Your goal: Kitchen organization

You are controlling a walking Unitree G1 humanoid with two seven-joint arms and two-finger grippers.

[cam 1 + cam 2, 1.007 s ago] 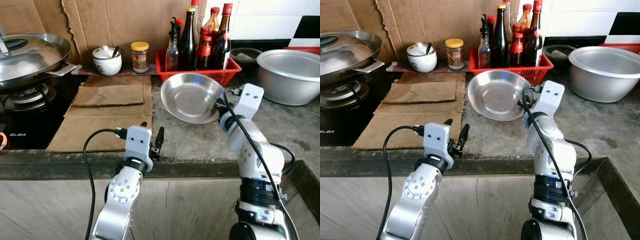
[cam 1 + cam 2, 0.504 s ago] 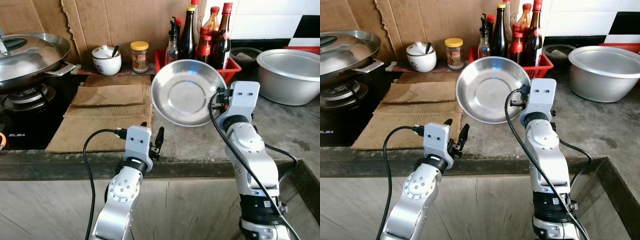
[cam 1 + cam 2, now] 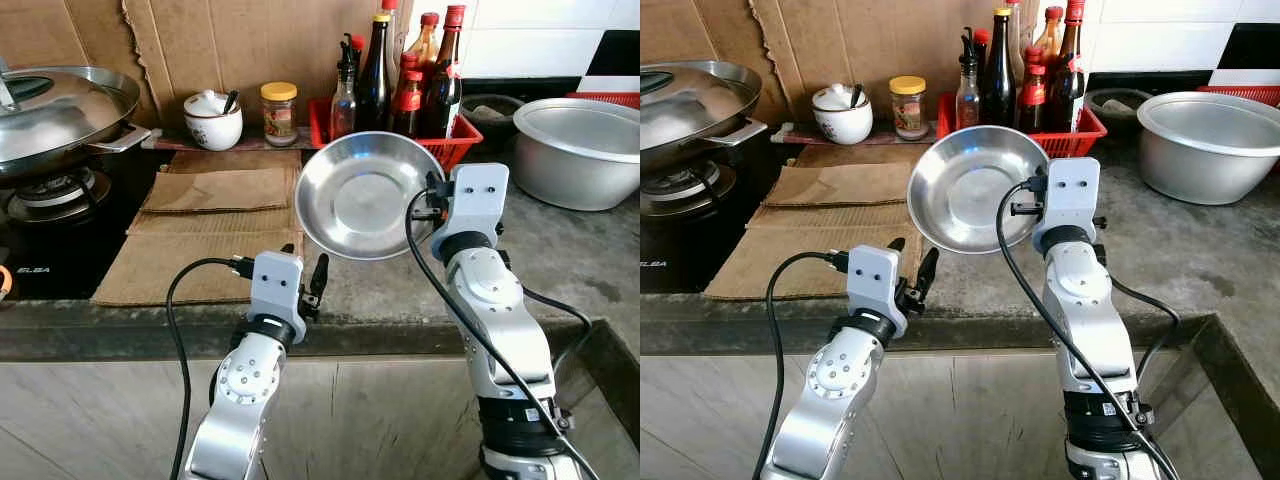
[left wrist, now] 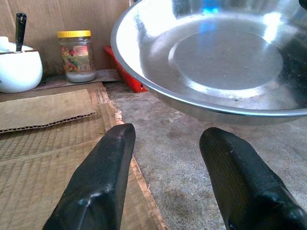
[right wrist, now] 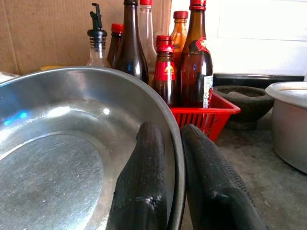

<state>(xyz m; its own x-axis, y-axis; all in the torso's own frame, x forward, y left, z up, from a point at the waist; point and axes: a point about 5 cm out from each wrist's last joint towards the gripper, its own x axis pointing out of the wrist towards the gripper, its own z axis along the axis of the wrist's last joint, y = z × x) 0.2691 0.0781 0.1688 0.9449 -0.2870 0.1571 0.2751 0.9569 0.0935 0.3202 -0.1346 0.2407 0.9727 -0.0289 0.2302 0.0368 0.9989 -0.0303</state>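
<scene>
Steel dish (image 3: 365, 193): held clear of the surface (image 3: 560, 240), tilted, its hollow facing the robot and somewhat up; being round, it has no long axis to report. It hangs in front of the red basket (image 3: 450, 145) of bottles (image 3: 378, 75).

Right pincer (image 5: 175, 158): closed on the dish rim, one finger inside the bowl and one outside (grip at the edge only, so the dish could swing).

Left pincer (image 4: 165, 177): fingers spread wide, empty, low over the front edge of the surface beside the cardboard sheets (image 3: 215, 215), just under the dish.

Step in hand, as judged: bringing the dish to the open left pincer to hand it over. The large basin (image 3: 580, 150) at the right is an unlikely destination, though this is not confirmed. The next move calls for lowering the dish's rim to the left pincer's fingers, so that they can take it.

Wok (image 3: 60, 110) on the stove stands well apart.
</scene>
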